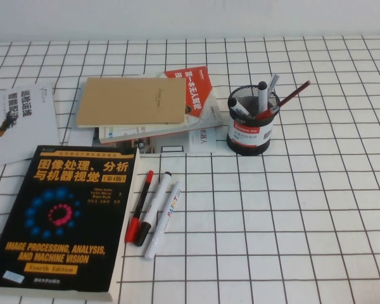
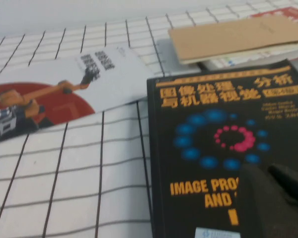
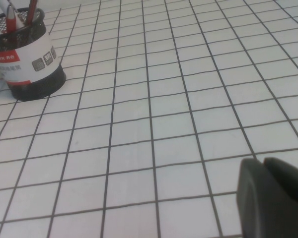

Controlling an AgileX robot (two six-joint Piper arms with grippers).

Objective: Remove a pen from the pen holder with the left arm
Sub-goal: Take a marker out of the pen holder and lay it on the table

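The black mesh pen holder (image 1: 250, 130) stands right of centre on the grid table, also seen in the right wrist view (image 3: 30, 64). It holds several pens, among them a grey marker (image 1: 262, 96) and a red pencil (image 1: 291, 98). My left gripper (image 2: 267, 171) is shut and empty, hovering over the black textbook (image 2: 223, 139), far from the holder. My right gripper (image 3: 262, 163) is shut over bare grid cloth, apart from the holder. Neither arm shows in the high view.
A red marker (image 1: 139, 206), a black-capped marker (image 1: 153, 208) and a white pen (image 1: 163, 220) lie beside the black textbook (image 1: 60, 221). A tan notebook (image 1: 133, 101) rests on stacked books, including a red one (image 1: 193, 85). A robot brochure (image 1: 19, 120) lies at the left.
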